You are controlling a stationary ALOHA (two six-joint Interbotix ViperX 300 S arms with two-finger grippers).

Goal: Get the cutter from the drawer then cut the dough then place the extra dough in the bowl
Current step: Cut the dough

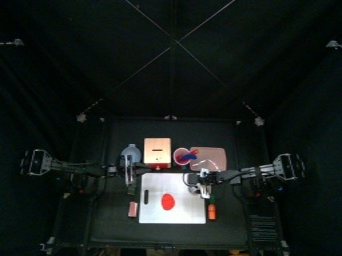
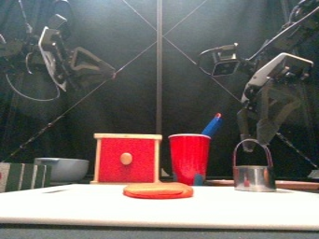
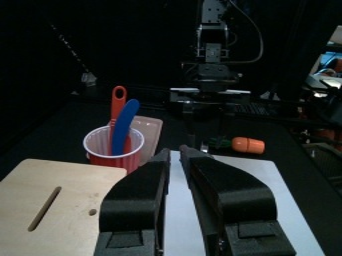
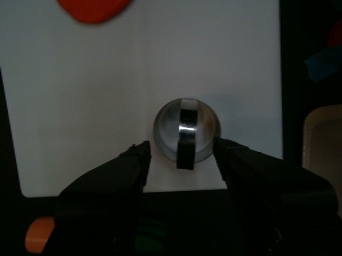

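Currently right gripper [image 2: 253,142] is hovering above the cutter [image 2: 253,177], fingers [image 4: 120,175] open, apart from the dough [image 2: 157,190]; next: centring over it.

- You work in a dim booth; the black curtains [image 1: 171,60] return almost no light.
- Light falls from above: the white cutting board [image 1: 158,188] near the tabletop's [image 1: 114,170] middle is the brightest surface.
- Expect glare on the metal cutter [image 4: 171,130] in the right wrist view.
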